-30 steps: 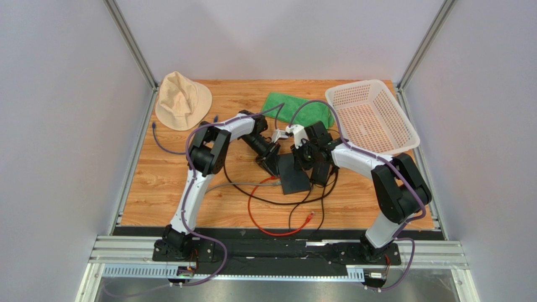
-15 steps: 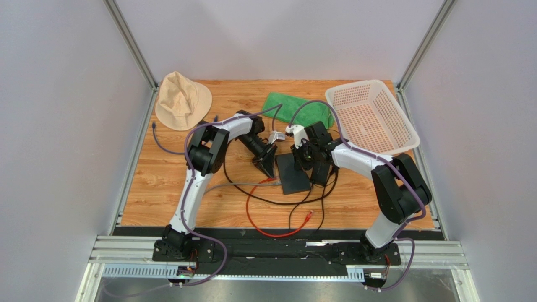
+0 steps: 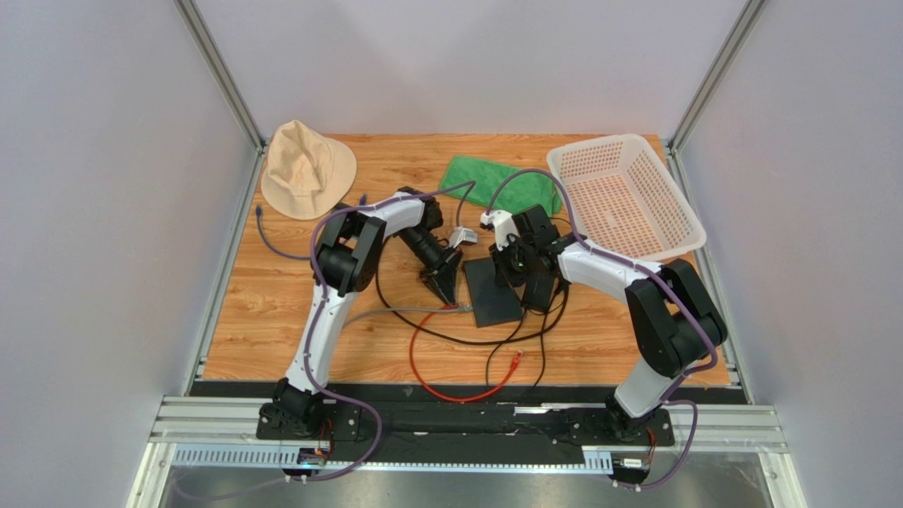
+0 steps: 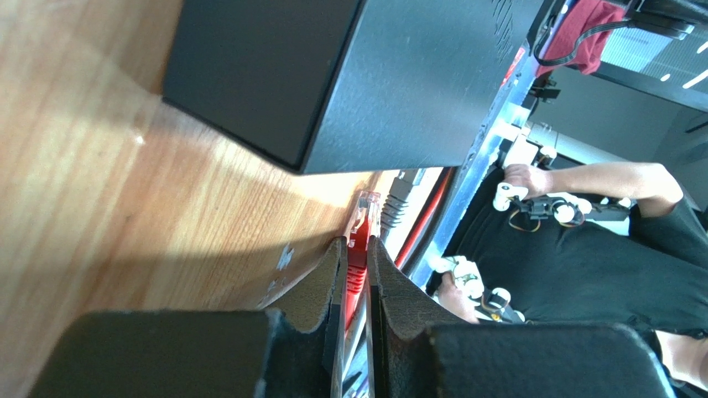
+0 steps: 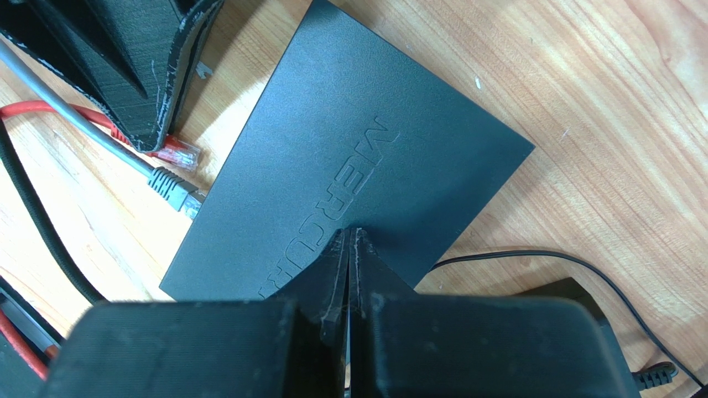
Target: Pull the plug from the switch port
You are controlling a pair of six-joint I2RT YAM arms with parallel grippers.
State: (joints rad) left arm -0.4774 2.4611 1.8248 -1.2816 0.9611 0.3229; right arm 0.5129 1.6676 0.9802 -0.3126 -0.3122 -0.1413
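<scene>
The flat black switch [image 3: 493, 293] lies mid-table; it also shows in the right wrist view [image 5: 374, 141] and the left wrist view [image 4: 349, 75]. My left gripper [image 3: 443, 286] [image 4: 356, 245] is shut on the red plug [image 4: 362, 224], which sits clear of the switch's left edge with a small gap [image 5: 177, 152]. A grey plug [image 5: 173, 186] lies beside it with its tip at the switch's edge; I cannot tell whether it is seated. My right gripper [image 3: 509, 277] [image 5: 349, 232] is shut, its tips pressed on the switch's top.
A black power adapter [image 3: 537, 293] lies right of the switch. Red cable [image 3: 456, 365] and black cables loop toward the front edge. A beige hat [image 3: 307, 167], green cloth [image 3: 498, 182] and pink basket [image 3: 625, 196] sit at the back.
My left gripper has moved left, away from the switch, with the red plug in it. The right gripper has stayed on the switch.
</scene>
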